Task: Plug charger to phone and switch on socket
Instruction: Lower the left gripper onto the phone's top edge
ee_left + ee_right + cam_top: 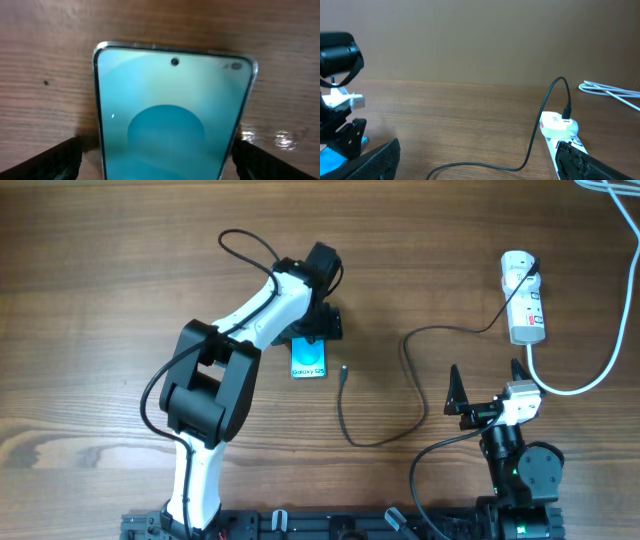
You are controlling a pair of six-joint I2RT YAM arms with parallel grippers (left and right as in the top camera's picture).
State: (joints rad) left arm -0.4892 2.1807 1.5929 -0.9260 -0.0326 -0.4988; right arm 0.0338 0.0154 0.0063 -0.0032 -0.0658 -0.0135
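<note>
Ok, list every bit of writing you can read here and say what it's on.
"Galaxy S25": on the phone, at its end nearest the robot bases.
Red marks on the socket: too small to read.
No other text can be read in any view.

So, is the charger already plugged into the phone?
No, the overhead view shows the charger's plug tip lying loose beside the phone, with a clear gap between them.
</note>
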